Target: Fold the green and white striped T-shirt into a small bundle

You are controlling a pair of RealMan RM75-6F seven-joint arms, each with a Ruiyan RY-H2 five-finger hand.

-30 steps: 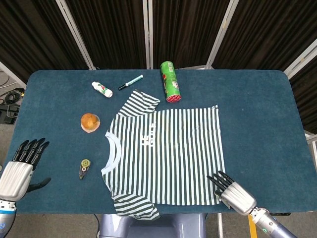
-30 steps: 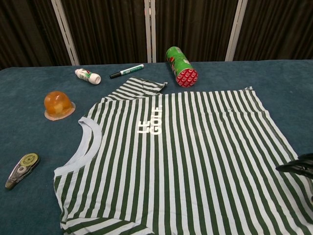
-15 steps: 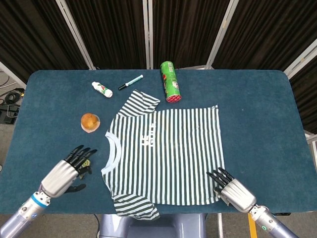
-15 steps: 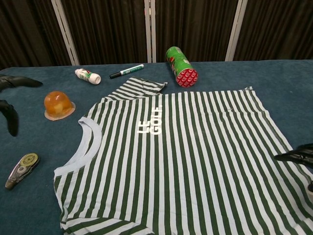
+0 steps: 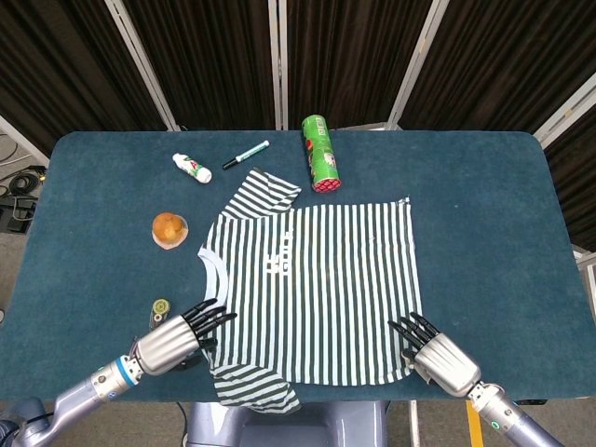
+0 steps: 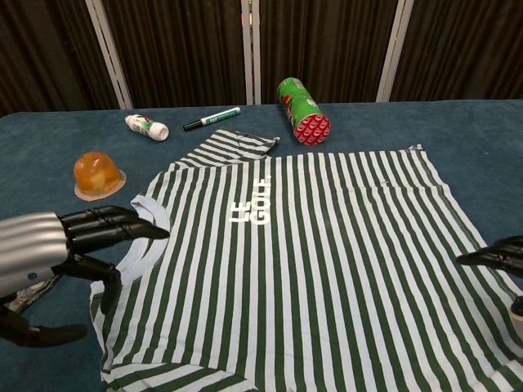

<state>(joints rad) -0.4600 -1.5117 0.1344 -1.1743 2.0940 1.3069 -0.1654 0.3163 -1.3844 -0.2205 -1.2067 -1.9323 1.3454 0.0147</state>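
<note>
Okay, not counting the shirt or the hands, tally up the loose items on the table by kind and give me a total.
Green can: 1
Marker pen: 1
Small white bottle: 1
Orange dome-shaped item: 1
Correction tape dispenser: 1
Total: 5

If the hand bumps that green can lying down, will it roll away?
Probably. The green can lies on its side, so it could roll sideways. The table looks cloth-covered, which may slow it. It likely stays stiff.
</note>
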